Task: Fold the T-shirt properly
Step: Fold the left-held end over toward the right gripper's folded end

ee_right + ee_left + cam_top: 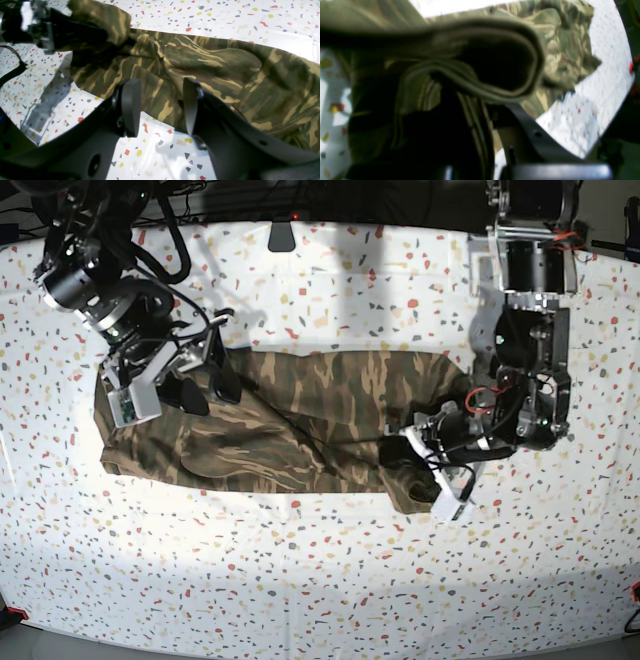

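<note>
I am pinching a thick fold of the soft olive, brown and tan camouflage T-shirt [290, 430] in my left gripper [432, 465], toward the terrazzo-speckled white table's [320, 580] right edge. My right gripper [160, 107] is hovering with jaws apart over the opposite end. I should carry the fold across low and evenly, so nothing bunches.

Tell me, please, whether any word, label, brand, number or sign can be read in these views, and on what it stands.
None can be read in any view.
T-shirt: only camouflage print, no lettering or tag showing.
Table: only coloured speckles on its covering.
Left gripper, right gripper: no readable markings; the left wrist view is too blurred to tell.
</note>
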